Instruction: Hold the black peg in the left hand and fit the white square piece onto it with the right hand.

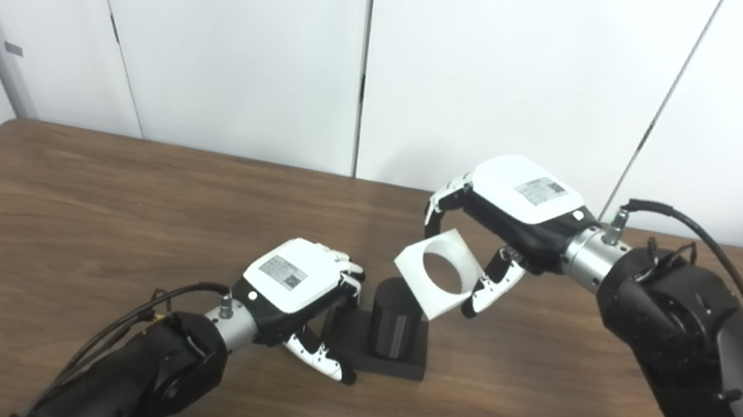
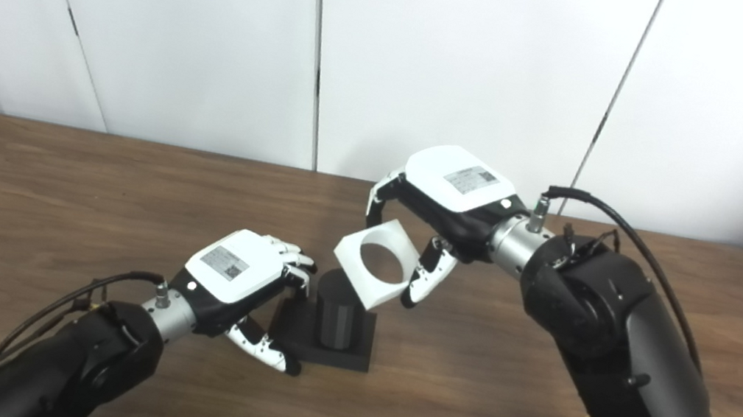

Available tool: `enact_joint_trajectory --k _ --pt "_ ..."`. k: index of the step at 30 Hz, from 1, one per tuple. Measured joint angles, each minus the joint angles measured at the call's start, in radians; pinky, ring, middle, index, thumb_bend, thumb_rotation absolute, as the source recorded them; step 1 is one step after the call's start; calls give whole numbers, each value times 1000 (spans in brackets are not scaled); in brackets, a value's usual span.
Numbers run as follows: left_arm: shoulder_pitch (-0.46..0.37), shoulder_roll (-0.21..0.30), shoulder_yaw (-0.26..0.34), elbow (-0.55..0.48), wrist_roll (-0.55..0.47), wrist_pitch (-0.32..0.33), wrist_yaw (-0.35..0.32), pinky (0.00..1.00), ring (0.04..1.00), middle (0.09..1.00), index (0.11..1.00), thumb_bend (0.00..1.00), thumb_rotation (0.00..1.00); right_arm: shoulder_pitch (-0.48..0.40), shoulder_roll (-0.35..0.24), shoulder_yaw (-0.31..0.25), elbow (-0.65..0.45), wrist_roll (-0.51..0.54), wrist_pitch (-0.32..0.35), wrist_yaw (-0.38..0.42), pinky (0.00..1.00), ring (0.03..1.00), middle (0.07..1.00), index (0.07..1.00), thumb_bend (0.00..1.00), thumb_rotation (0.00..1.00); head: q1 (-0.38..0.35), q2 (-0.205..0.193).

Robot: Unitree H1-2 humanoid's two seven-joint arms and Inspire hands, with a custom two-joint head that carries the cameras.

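On the brown wood-grain table, near its middle, you have the black cylindrical peg standing upright on its flat black square base. Your left hand grips the base from its left side, fingers curled over the far edge and thumb along the near edge. Your right hand is clamped on the white square piece with a round hole, fingers on its upper edge and thumb on its right edge. You hold the piece tilted in the air, its lower corner just above and beside the peg's top; you cannot tell whether they touch.
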Motion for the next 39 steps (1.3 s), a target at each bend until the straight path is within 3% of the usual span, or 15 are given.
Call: enact_joint_trajectory --k 39 --pt "5 -2 -11 -37 19 32 -36 842 859 836 494 519 85 22 59 52 77 -17 -4 -1 841 814 752 476 521 133 11 20"
